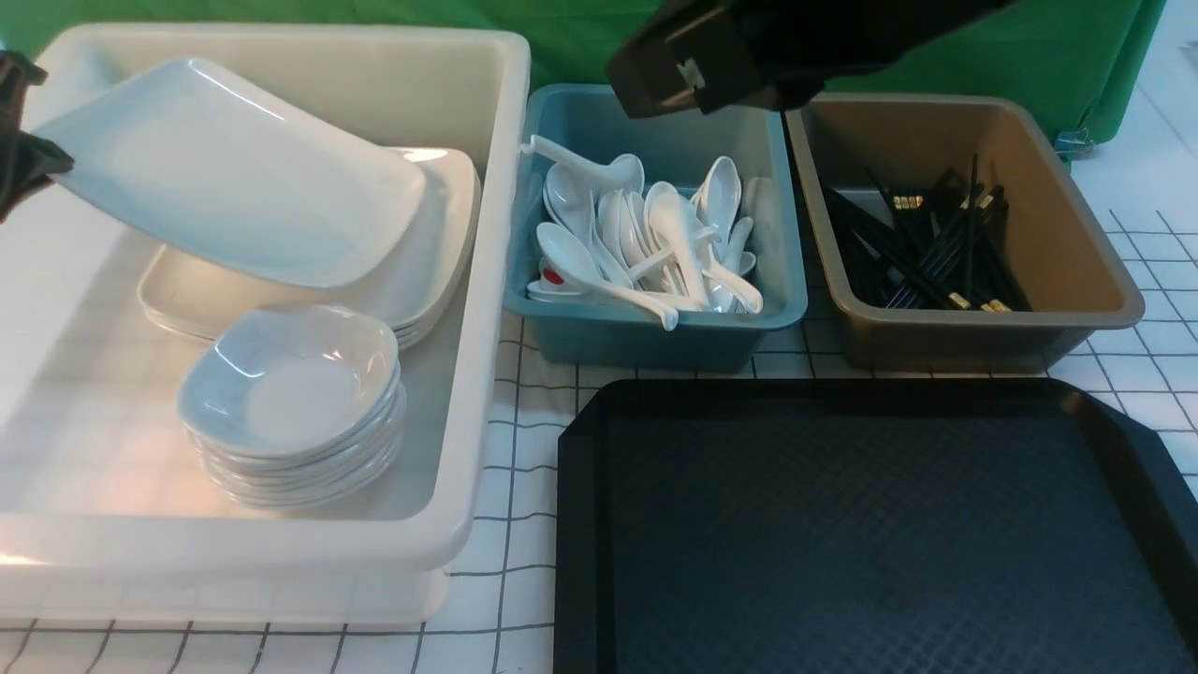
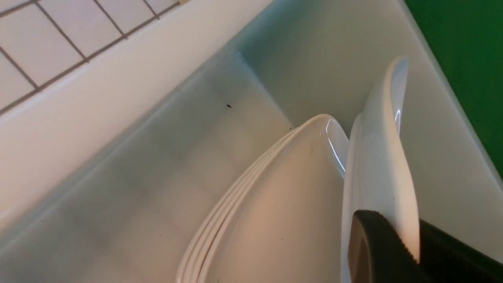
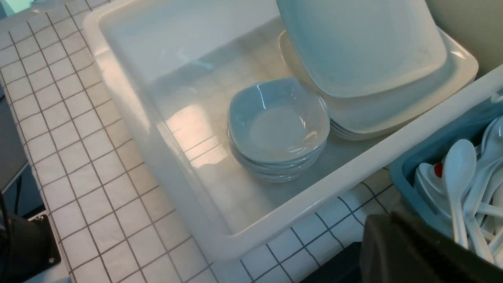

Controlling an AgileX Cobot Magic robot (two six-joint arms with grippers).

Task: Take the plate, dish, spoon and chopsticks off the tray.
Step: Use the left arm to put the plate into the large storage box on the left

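My left gripper (image 1: 42,159) is shut on the rim of the large white plate (image 1: 234,178), holding it tilted above a stack of like plates (image 1: 421,271) inside the white tub (image 1: 496,281). In the left wrist view the black fingers (image 2: 377,243) pinch the plate (image 2: 381,165) edge-on. The black tray (image 1: 870,543) has nothing on it. A stack of small dishes (image 1: 290,384) sits in the white tub. White spoons (image 1: 655,234) fill the blue tub and black chopsticks (image 1: 936,243) lie in the brown tub. My right gripper (image 1: 674,70) hangs shut and holds nothing, above the blue tub's back edge.
The blue tub (image 1: 655,342) and brown tub (image 1: 1076,234) stand side by side behind the tray, right of the white tub. A white gridded cloth (image 1: 524,421) covers the table. Green fabric (image 1: 580,37) hangs at the back.
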